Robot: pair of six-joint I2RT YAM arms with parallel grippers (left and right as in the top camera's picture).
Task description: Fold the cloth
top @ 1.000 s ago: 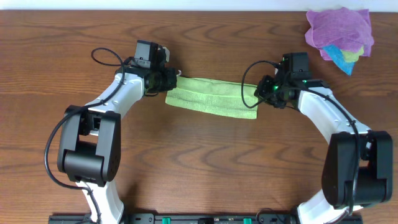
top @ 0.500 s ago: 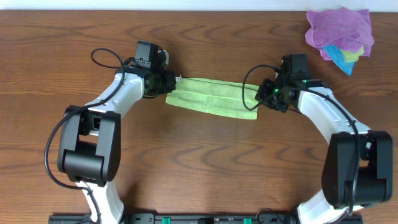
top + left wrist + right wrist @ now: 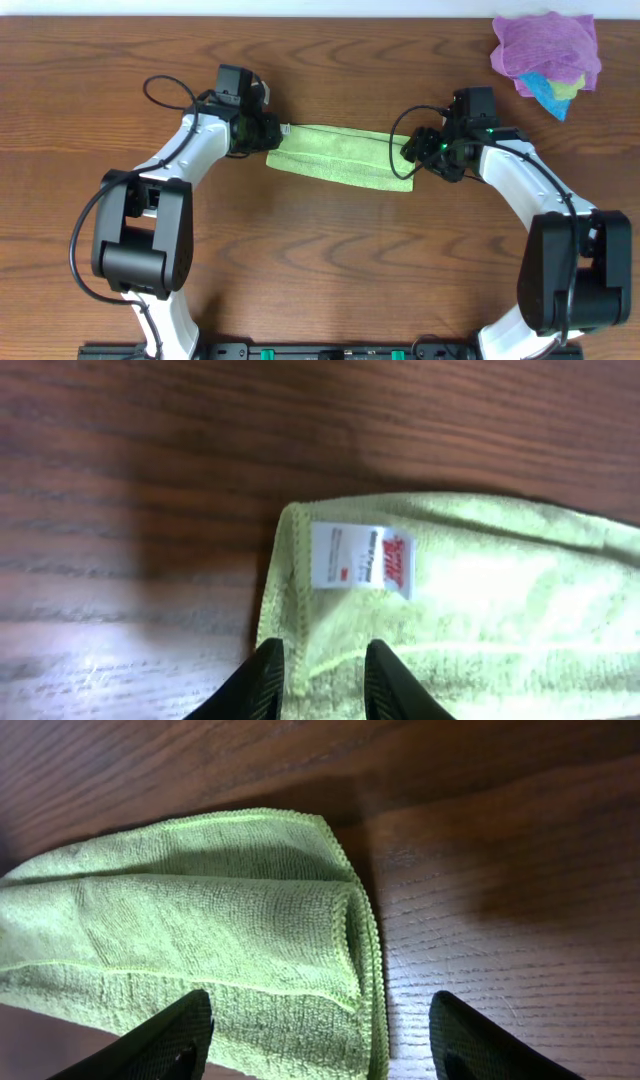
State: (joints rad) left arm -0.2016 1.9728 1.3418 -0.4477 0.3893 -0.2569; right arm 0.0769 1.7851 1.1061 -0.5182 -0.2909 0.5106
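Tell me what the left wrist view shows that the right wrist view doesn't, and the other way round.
Only the left wrist view: the white tag with red print at the cloth's hemmed corner, and the left tool narrowly parted over that edge. Only the right wrist view: the opposite end, its layers stacked in a fold, and the right tool spread wide over it. Both: the green cloth lying on the wooden table.

The right gripper (image 3: 320,1000) has sprung wide — the left gripper (image 3: 322,648) parted slightly — releasing the cloth (image 3: 340,160).
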